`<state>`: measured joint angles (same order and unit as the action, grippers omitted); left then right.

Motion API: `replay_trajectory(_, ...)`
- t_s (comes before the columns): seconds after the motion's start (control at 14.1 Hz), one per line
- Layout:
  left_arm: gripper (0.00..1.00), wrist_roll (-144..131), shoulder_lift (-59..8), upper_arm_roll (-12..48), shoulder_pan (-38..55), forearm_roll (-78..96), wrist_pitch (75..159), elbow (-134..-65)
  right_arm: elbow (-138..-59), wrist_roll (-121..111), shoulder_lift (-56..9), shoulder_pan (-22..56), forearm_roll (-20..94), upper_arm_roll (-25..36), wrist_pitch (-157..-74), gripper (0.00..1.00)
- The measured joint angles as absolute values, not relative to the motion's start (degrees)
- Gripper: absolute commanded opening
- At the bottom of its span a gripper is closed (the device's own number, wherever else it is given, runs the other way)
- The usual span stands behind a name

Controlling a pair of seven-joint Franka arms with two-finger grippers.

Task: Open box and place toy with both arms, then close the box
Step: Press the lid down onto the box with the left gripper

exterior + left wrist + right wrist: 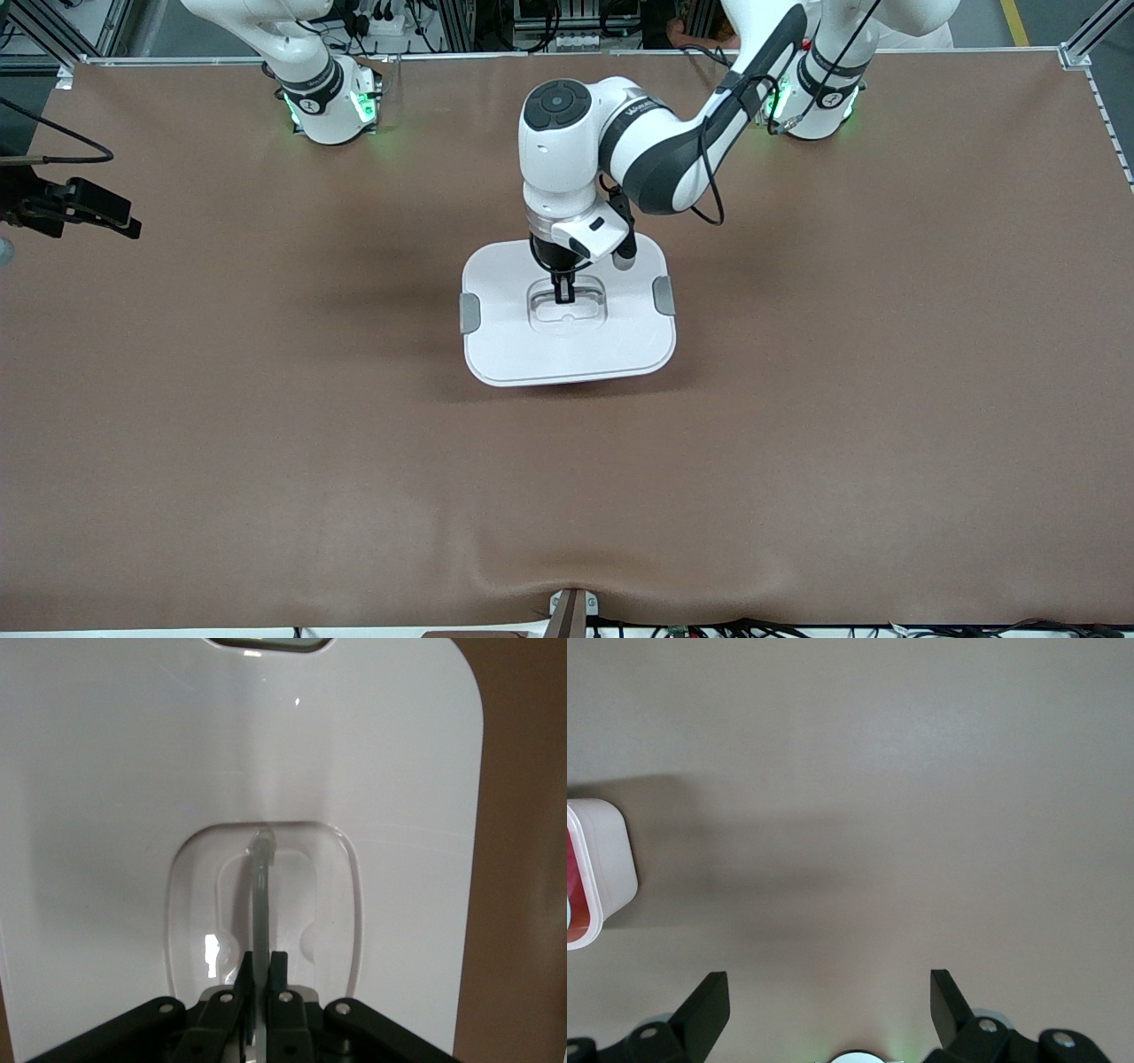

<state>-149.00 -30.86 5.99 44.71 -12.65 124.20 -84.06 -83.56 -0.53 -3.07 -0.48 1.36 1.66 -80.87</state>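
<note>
White box (567, 341) lid hangs above mid-bench, its long axis running between the arms' ends; you see grey side clips (469, 313). Left gripper (563, 292) jaws are pinched on the clear handle (260, 895). Right gripper (829, 999) waits, jaws spread, empty.

Brown table cover (266, 443) — wrinkled at near edge; black gripper at right arm's end.

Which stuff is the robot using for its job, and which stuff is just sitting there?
For the job:
- box lid, white
- clear handle
- left hand, shut on the handle
- right hand, open, waiting over the table

Just there:
- brown table cover
</note>
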Motion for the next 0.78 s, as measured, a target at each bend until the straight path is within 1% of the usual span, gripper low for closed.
replay_trajectory(0.14, 0.00, -149.0, -29.3, 5.9, 44.7, -12.7, 127.5, -87.6, -83.6, -0.7, -3.1, -0.5, 1.4, 1.7, -80.9, 1.00)
replay_trajectory(0.35, 0.00, -149.1, -27.5, 5.9, 44.7, -14.7, 128.9, -91.4, -83.6, -0.8, -3.1, -0.5, 1.3, 1.7, -80.9, 1.00)
replay_trajectory(0.78, 0.00, -149.3, -26.8, 5.9, 44.7, -15.6, 130.3, -93.3, -83.6, -0.8, -3.1, -0.5, 1.3, 1.7, -80.9, 1.00)
